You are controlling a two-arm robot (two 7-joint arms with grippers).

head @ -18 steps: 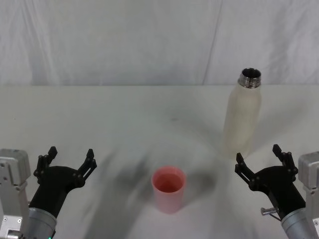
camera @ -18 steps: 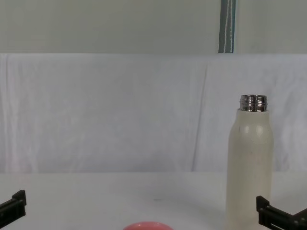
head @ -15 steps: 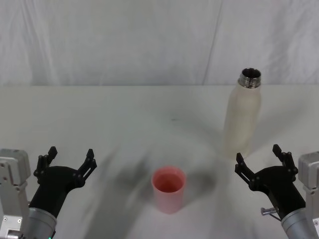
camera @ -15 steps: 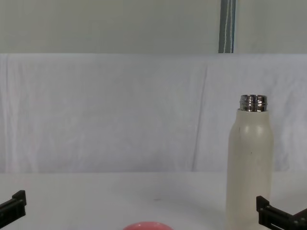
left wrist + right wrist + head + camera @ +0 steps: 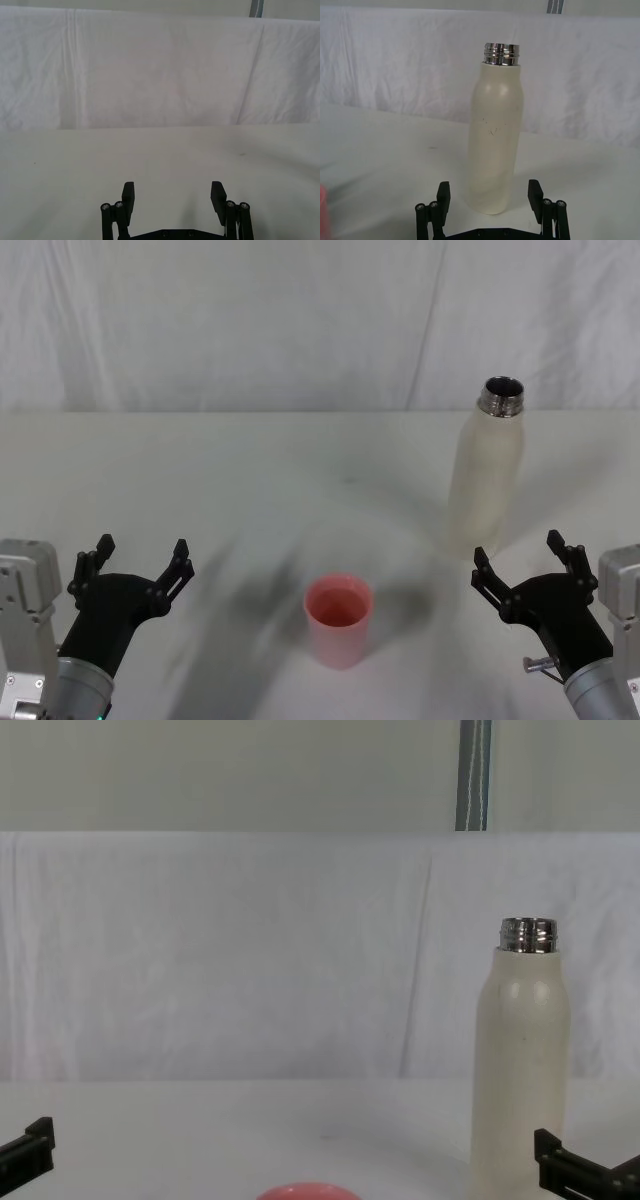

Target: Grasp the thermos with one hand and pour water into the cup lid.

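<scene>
The thermos (image 5: 486,472) is a tall cream-white bottle with an uncapped steel neck, standing upright at the right of the table; the right wrist view shows the thermos (image 5: 495,135) straight ahead, and the chest view has the thermos (image 5: 520,1070) at the right. The pink cup lid (image 5: 338,618) stands upright near the table's front centre, its rim (image 5: 300,1191) peeking up in the chest view. My right gripper (image 5: 526,562) is open just in front of the thermos, not touching it. At the front left, my left gripper (image 5: 138,562) is open and holds nothing.
A white cloth hangs as a backdrop behind the table. A thin vertical pole (image 5: 473,775) rises behind the backdrop. The tabletop between the cup lid and the left gripper is bare.
</scene>
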